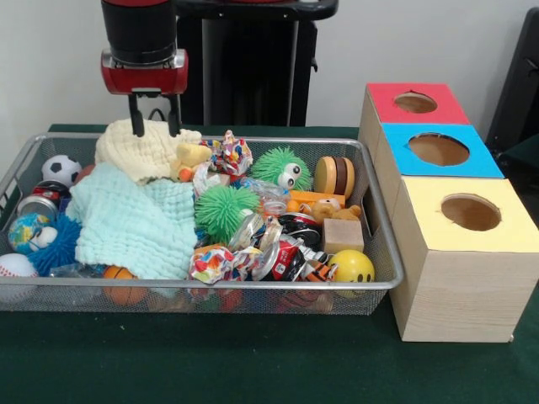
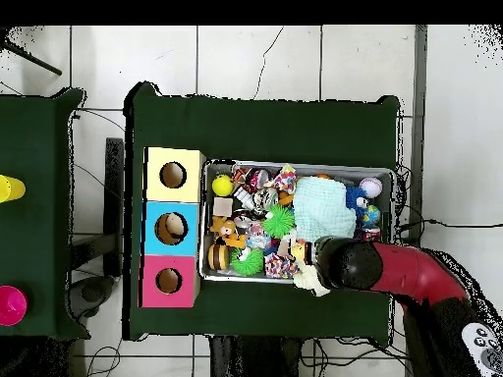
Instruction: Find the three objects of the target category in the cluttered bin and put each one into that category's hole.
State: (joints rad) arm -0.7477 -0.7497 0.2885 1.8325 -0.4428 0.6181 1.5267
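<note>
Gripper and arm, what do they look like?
The gripper has two short black fingers under a glossy red block with a black cylindrical wrist above. From overhead the arm is red with black sections and a rounded black end.

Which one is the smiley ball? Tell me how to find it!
Look at the wire bin on the green table, beside the three wooden boxes. Go to the bin's front corner nearest the yellow-topped box; the smiley ball sits there, just in front of a plain wooden block. It is the only bright yellow ball with a black face drawn on it.
</note>
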